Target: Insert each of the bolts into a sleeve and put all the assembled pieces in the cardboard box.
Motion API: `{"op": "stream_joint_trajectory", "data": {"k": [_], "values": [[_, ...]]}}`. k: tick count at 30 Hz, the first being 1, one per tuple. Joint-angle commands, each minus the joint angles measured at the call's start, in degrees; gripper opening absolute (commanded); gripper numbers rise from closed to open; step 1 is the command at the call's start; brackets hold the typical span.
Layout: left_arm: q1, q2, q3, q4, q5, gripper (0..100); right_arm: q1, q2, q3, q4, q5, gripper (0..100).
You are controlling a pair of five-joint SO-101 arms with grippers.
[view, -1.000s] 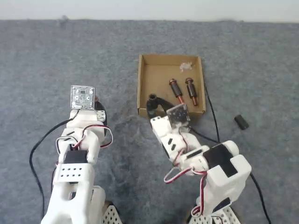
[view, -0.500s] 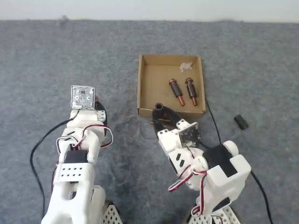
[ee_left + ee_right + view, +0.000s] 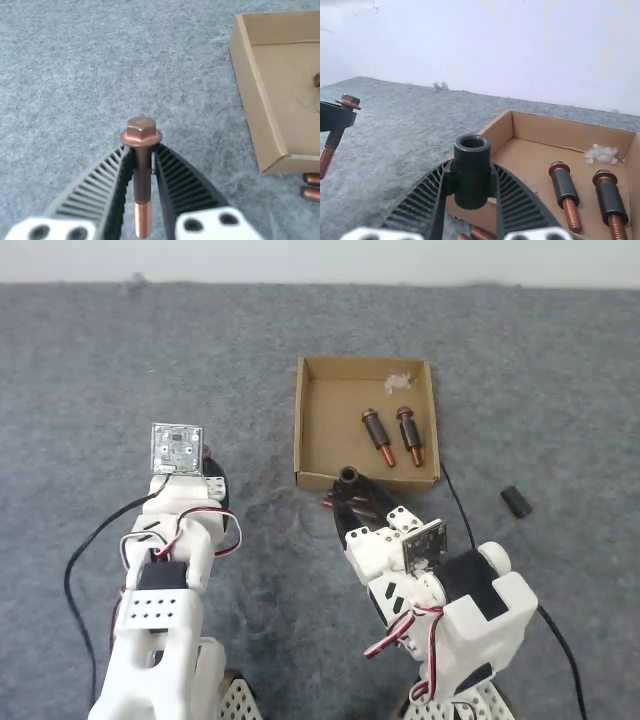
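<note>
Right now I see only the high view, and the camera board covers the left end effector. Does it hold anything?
Observer: Yes. The left end effector is shut on a bolt, gripped by the shank just under the head.
Operator: And is the sleeve sitting straight in the right one?
Observer: It is. The right end effector is shut on the sleeve, which stands upright, crosswise to the fingers, its open bore facing up above them.
Operator: Are any bolts left outside the box?
Observer: Yes, two loose bolts lie side by side outside the box, at one of its corners.
</note>
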State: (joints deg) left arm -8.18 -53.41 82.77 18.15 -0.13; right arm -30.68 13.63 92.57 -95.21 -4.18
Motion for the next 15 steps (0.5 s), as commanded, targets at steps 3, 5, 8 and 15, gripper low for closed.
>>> {"op": "stream_joint_trajectory", "data": {"k": [3, 5, 8, 15], "values": [[0.88, -1.93, -0.22, -1.85, -0.26, 1, 0.04, -0.04, 1.32, 1.19, -4.22, 0.6], [3.16, -1.93, 1.1, -3.08, -0.18, 1, 0.04, -0.04, 1.32, 2.24, -4.4, 0.6], [7.56, -2.2, 3.74, -9.23, 0.0, 1, 0.4, 0.04, 1.32, 2.68, -4.4, 0.6], [16.0, -2.37, 8.57, -28.31, 8.53, 1, 1.63, 3.82, -0.44, 3.47, -4.57, 0.6]]}}
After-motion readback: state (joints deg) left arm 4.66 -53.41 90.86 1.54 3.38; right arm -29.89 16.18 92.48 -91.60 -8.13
